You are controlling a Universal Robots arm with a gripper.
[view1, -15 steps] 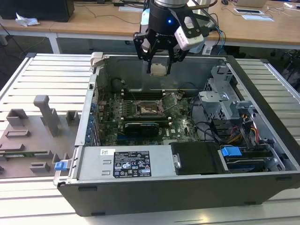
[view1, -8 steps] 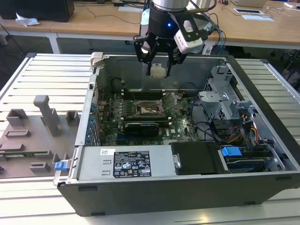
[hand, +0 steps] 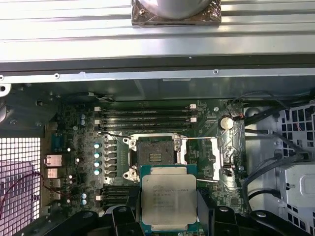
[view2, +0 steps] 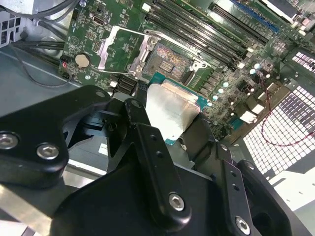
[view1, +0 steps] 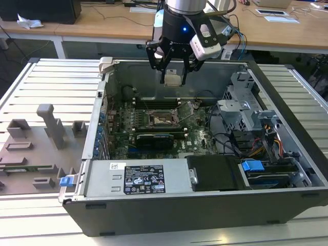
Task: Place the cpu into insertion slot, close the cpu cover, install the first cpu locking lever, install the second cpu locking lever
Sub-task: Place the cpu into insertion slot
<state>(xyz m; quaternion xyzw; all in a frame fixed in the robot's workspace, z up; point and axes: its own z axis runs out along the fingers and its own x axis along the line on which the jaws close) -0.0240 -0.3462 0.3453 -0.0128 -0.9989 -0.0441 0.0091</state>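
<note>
Nearest me, the gripper was closed to about the chip's width, its fingers clamped on opposite edges of the cpu, silvery top facing the wrist cameras. The chip hung in the air above the insertion slot, not touching it. In the first wrist view it sat off-centre, overlapping the slot edge farthest from the memory slots. Beyond the slot on one side, the cpu cover stood swung open and clear of the socket, so I judged the way down was free.

To do this step well, I reckoned I had to centre the chip over the slot before descending and keep it level. Its edges needed to be square to the slot's rim. Then I would come straight down with no sideways drag across the contacts, letting go only once it lay flush.

Several things I could not settle. The chip's underside and the exact finger contact were hidden by the chip and the gripper body. I could not make out any orientation marks on the chip or the slot. The locking levers beside the slot were thin and hard to tell from wiring, and I could not judge how high the chip hung over the slot
</note>
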